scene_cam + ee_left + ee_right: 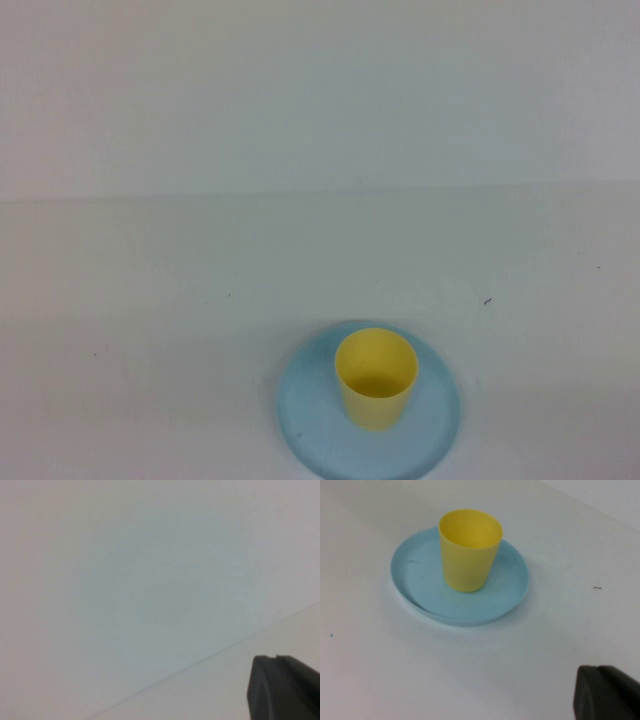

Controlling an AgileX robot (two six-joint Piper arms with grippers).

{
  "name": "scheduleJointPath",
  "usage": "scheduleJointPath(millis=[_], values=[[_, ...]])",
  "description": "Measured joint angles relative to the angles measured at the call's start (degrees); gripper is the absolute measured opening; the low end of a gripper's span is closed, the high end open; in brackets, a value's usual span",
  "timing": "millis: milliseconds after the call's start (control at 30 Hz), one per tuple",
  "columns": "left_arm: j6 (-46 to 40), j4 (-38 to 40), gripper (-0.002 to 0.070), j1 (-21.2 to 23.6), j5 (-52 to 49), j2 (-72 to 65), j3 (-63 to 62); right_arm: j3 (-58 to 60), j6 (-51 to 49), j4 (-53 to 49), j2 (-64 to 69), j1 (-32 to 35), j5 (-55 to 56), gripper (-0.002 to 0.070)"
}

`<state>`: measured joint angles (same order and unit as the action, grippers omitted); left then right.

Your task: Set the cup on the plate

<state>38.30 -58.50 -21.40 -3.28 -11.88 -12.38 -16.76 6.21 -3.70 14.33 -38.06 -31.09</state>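
Observation:
The yellow cup [376, 377] stands upright on the light blue plate [305, 415] at the near middle of the table. The right wrist view shows the same: the cup [469, 550] sits inside the plate [415, 572], a little off its centre. My right gripper [598, 670] is pulled back from the plate, its dark fingers together and holding nothing. My left gripper [276, 659] is over bare table away from both, fingers together and empty. Neither gripper shows in the high view.
The white table [150, 300] runs back to a white wall. A small dark speck [488, 300] lies on the table to the right beyond the plate.

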Motion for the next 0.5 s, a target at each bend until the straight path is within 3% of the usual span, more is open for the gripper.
scheduleJointPath(millis=[333, 500], values=[[1.05, -2.32, 0.0, 0.0, -0.08, 0.33, 0.0, 0.0, 0.0, 0.0, 0.0, 0.0, -0.09, 0.0001], [5.1, -2.97, 0.0, 8.83, 9.5, 0.92, 0.08, 0.0, 0.0, 0.12, 0.0, 0.0, -0.12, 0.0001]])
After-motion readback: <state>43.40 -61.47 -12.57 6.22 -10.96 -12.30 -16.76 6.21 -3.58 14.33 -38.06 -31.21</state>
